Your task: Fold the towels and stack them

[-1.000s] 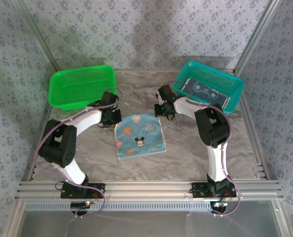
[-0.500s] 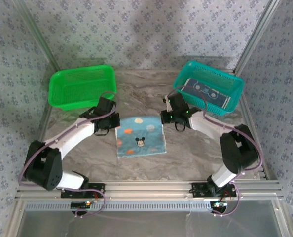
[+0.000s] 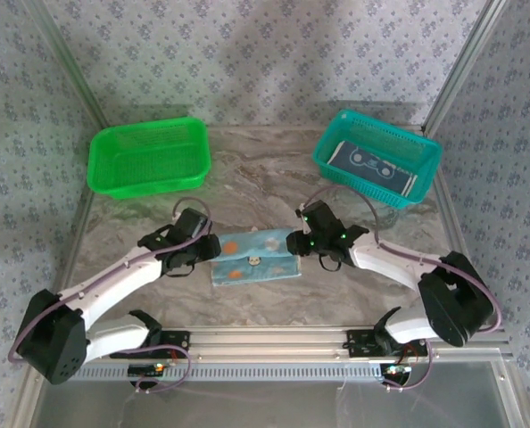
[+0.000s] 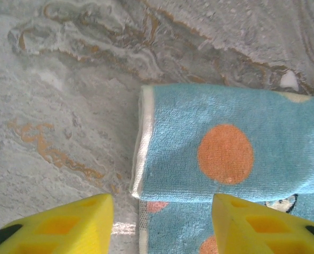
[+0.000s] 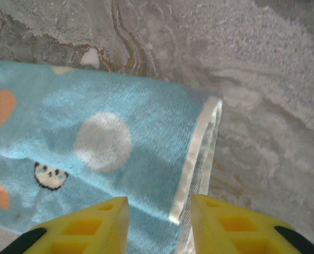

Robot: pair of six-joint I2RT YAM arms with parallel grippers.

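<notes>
The towel point(image 3: 254, 259) is lying on the bench point(image 3: 256, 178) right between the two sets of fingers, doubled over into a long strip. Up close it's fluffy light-blue terry point(image 4: 262, 121) with a narrow cream woven hem, a round orange patch, a pale greyish dot and a bit of a black-and-cream cartoon face peeking out at the fold. The left fingers point(image 3: 204, 252) are spread well apart with the towel's left hem and corner sitting in the gap, nothing pinched. The right fingers point(image 3: 294, 242) are apart too, a narrower gap, with the right hem point(image 5: 196, 159) lying between them. The fingers themselves are chunky yellow plastic with rectangular cut-outs and black tips. The bench has a marbled grey look with rusty brown veins. Well beyond the left fingers is a rigid green basket point(image 3: 149, 159), lattice plastic. Well beyond the right fingers is a teal basket point(image 3: 426, 156) of the same kind with a dark flat cloth point(image 3: 372, 165) in it. It has pale markings, too small for me to read.
</notes>
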